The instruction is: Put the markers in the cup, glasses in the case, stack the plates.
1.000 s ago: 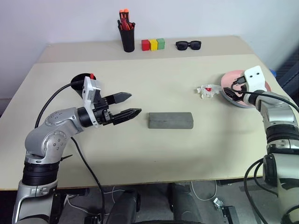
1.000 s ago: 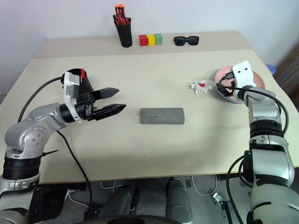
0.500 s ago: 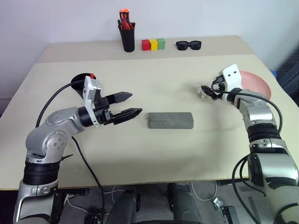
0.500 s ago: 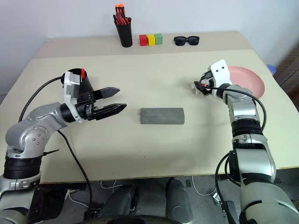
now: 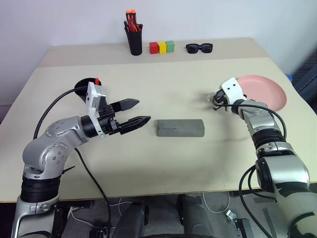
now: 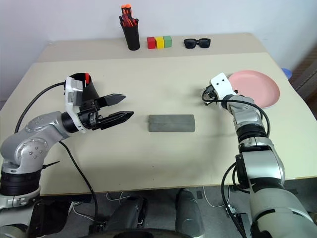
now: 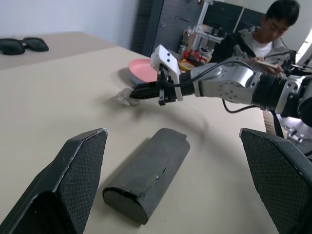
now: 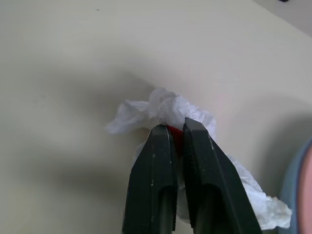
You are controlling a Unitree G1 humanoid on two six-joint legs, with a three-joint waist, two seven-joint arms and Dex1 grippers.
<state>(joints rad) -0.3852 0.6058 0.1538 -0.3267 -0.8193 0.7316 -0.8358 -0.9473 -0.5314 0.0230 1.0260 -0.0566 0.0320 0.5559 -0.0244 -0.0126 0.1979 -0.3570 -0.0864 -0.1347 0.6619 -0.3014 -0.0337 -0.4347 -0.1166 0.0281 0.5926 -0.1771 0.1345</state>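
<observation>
Right pincer point(image 8: 174, 134) clamping on crumpled wrapper point(image 8: 161, 109) near tabletop's right edge (left pincer point(image 5: 134, 112) gaping idle); case point(image 5: 181, 127) lying closed, markers seemingly cupped.

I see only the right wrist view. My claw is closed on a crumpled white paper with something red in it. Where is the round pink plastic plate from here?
Observer: The round pink plastic plate lies on the table, to the right of your right claw and the crumpled white paper.
Operator: Is the eyeglass case open?
Observer: No. The flat grey rectangular case lies shut in the middle of the table.
Operator: And what does the other arm do?
Observer: The left claw hovers open above the table, to the left of the case, and holds nothing.
</observation>
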